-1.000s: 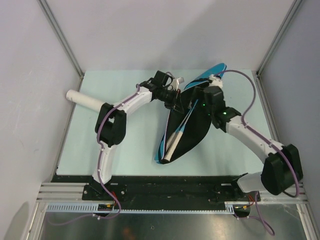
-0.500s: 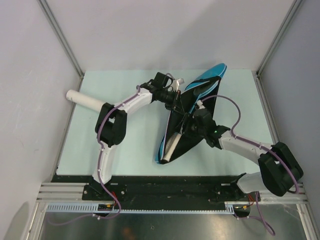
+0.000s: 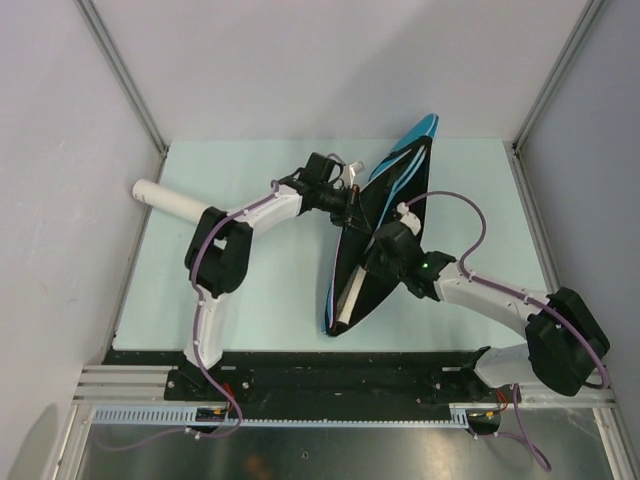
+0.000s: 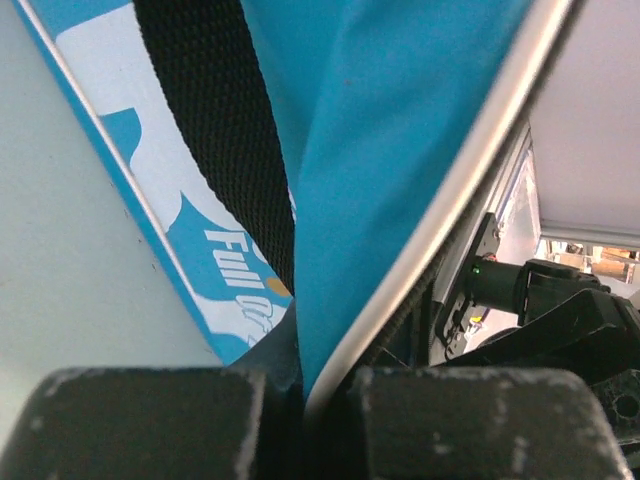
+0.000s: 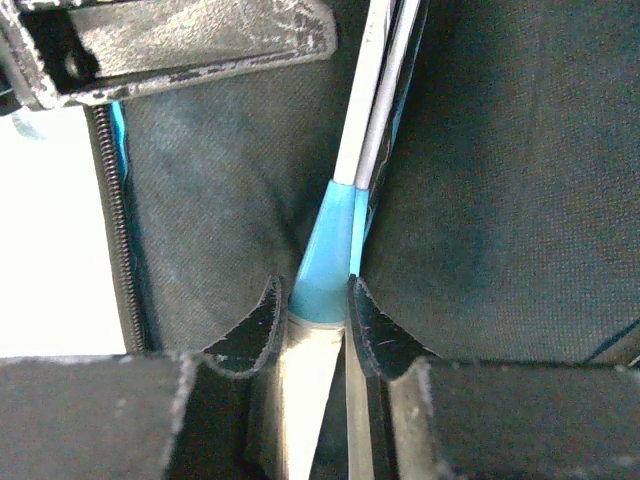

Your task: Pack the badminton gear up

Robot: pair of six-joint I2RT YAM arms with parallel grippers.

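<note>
The right gripper (image 5: 316,296) is closed on the two rackets (image 5: 362,100). Its fingers (image 5: 250,335) are pinched on the pale-blue collar where one shaft meets its white handle, and the second shaft runs just beside the first. The rackets lie inside the bag (image 3: 412,148), against its black lining. In the overhead view their white handles (image 3: 348,296) are seen near the bag's near end, while the heads show edge-on further in.

The bag's blue upper flap is held by the left gripper (image 4: 303,388), which is shut on the piped edge so that the mouth is kept open. The black strap (image 4: 215,140) hangs just beside that flap. The bag lies at a slant on the table (image 3: 250,290), towards its right half. The white tube (image 3: 170,198) lies well apart at the left edge, not yet packed. No shuttlecock can be made out with certainty.

The step in hand is judged to be the seating of the rackets in the bag. For the next move, the rackets would only need to be let go, with the flap kept raised.
</note>
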